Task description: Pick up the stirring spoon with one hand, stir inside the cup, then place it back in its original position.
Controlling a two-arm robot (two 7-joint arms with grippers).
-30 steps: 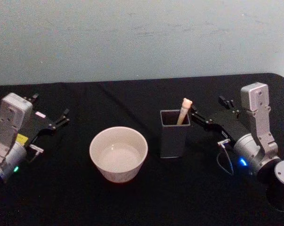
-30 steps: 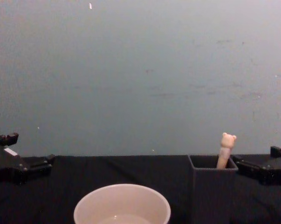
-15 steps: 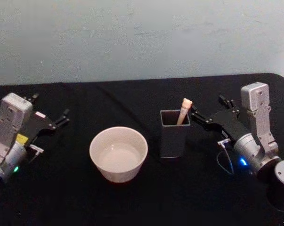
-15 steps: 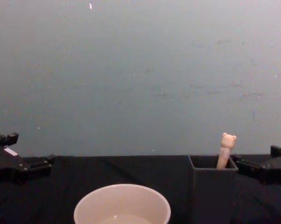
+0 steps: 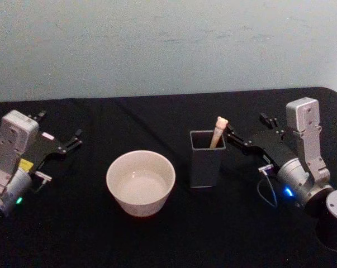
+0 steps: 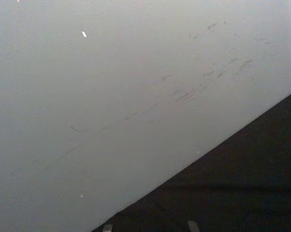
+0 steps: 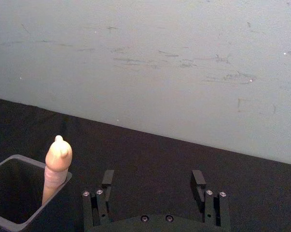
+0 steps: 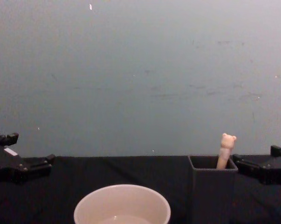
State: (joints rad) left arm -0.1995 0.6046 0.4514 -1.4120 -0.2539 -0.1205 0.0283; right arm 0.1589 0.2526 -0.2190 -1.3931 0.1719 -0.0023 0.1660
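Beside the dark square holder, on its right, the right pincer is hovering with its fingers spread wide and nothing between them, one fingertip nearly at the holder's top corner. The stirring spoon is standing inside the holder, leaning against the wall nearest that pincer, with its bear-headed handle poking up above the rim and its bowl hidden down in the box. That lean is presenting the handle toward the right arm, which is probably why this arm is the one lining up for the grasp. From the right wrist view, the handle is sitting off to one side of the open fingers rather than between them, so the pincer is likely needing a sideways shift before closing.

The cup is sitting on the black desk to the left of the holder, near it but not touching, open side up and apparently ready for stirring once the spoon is lifted across.

Well to the left of the cup, the left pincer is resting parked, its fingers also spread and empty.
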